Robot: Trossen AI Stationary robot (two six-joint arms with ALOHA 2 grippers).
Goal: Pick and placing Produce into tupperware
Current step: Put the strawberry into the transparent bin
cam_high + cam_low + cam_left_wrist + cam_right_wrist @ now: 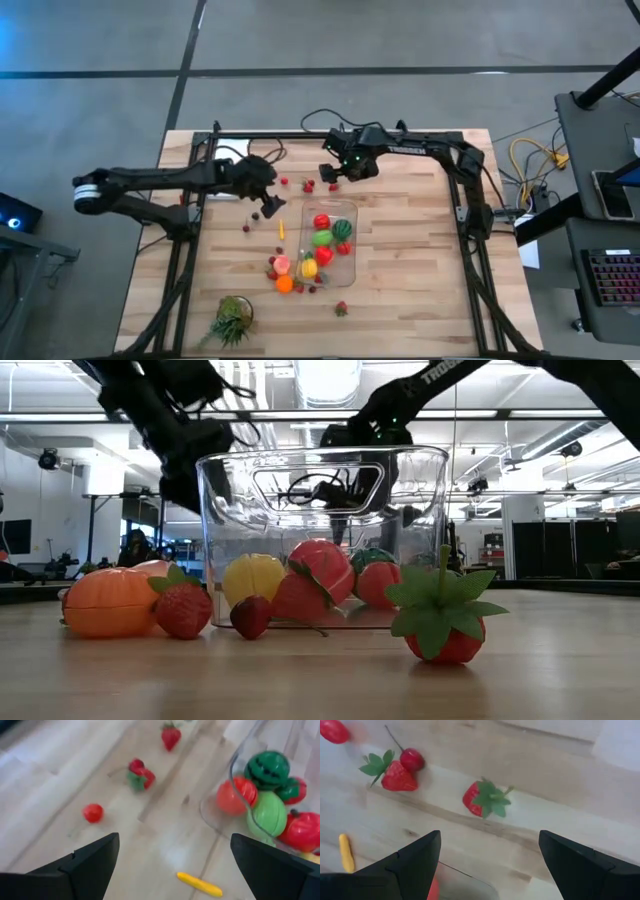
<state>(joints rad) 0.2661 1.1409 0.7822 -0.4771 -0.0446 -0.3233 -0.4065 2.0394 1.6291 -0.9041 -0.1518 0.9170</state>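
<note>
We see a pale wooden counter [420, 300] made of planks. On it rests the clear tupperware [352, 215], and loose produce lies scattered around it: an orange piece [285, 284] and a pink one [282, 264] just beside its near left corner, a strawberry [341, 308] nearer the front, small red pieces [308, 185] behind it. A leafy green tuft [232, 319] sits at the front left.
</note>
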